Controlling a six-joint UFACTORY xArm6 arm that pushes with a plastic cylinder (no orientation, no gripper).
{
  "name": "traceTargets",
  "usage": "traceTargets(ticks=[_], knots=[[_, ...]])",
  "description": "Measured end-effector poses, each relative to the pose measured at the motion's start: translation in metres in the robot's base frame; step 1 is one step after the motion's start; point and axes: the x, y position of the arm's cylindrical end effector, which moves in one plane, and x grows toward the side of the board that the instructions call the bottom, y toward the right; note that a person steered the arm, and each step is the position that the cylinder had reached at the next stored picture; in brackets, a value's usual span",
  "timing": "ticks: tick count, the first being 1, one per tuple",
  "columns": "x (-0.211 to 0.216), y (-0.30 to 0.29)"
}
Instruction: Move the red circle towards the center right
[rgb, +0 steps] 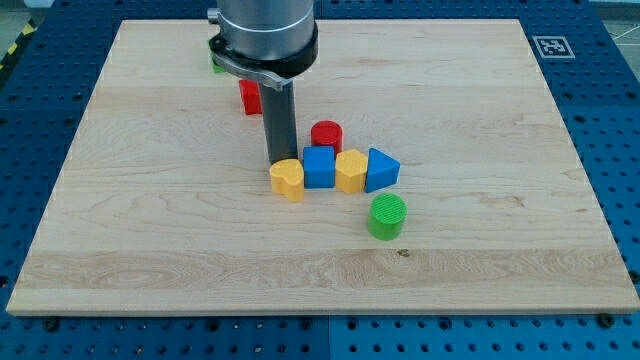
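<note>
Green ribbed plastic cylinder (387, 216) sits lowest in frame. Small red plastic circle (326, 134), centre frame, looks light, rigid, likely slides easily; push its left side. No jaws: my tip (279, 161) sits left of it.

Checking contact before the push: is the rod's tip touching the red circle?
Apart. The camera view shows my tip just behind the yellow heart block, with bare board between it and the red circle to the view's right.
</note>
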Motion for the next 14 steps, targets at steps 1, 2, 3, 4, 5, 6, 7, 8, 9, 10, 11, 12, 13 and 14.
traceTargets(ticks=[1, 2, 3, 4, 5, 6, 7, 8, 9, 10, 11, 12, 13, 14], knots=[[0.0, 0.0], [-0.016, 0.006], [-0.024, 0.044], [-0.023, 0.065], [-0.023, 0.097], [-0.023, 0.101], [-0.023, 0.101], [-0.023, 0.123], [-0.023, 0.124], [-0.023, 0.13], [-0.021, 0.179], [-0.021, 0.183], [-0.023, 0.172], [-0.048, 0.133]])
